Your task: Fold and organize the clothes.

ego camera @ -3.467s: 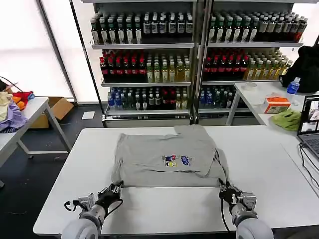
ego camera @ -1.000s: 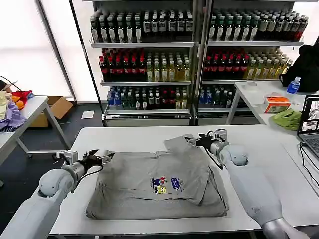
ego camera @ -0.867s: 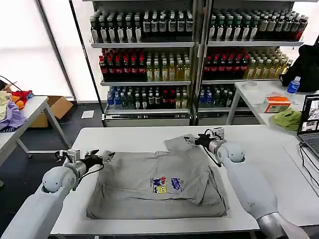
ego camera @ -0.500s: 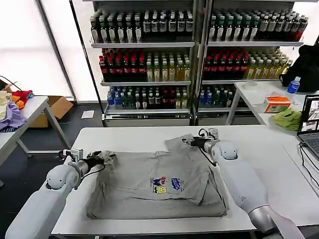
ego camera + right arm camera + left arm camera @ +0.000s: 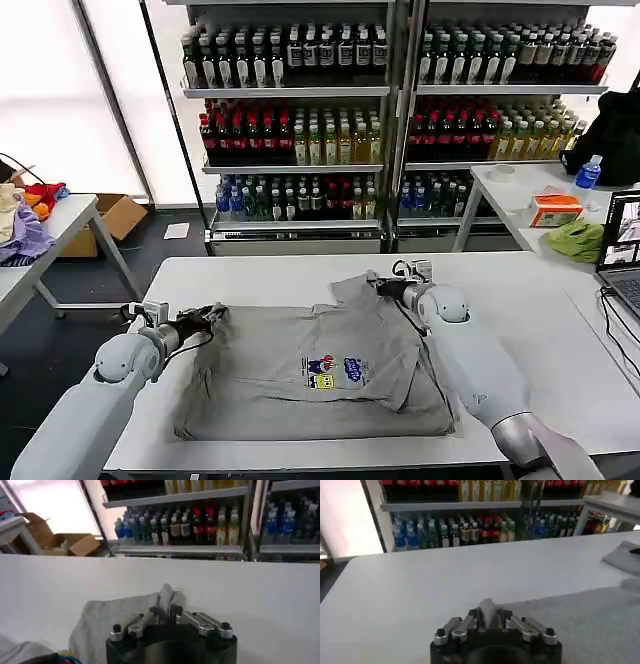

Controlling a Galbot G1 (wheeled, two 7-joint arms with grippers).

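Here, both tools clenched on the grey shirt (image 5: 320, 370): left tool (image 5: 208, 318) at its left corner, right tool (image 5: 380, 286) at the far sleeve. Best kept level and moved together across the tabletop (image 5: 560, 380), holding the fold line straight.

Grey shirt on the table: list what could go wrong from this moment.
1. The left gripper and right gripper each pinch only a small tuft at a far corner of the grey shirt; the cloth may slip free during a fold.
2. The right side is already folded over, so uneven pulling could skew or undo that layer.
3. The shirt's near hem lies close to the white table front edge; dragging it nearer could let it hang off.
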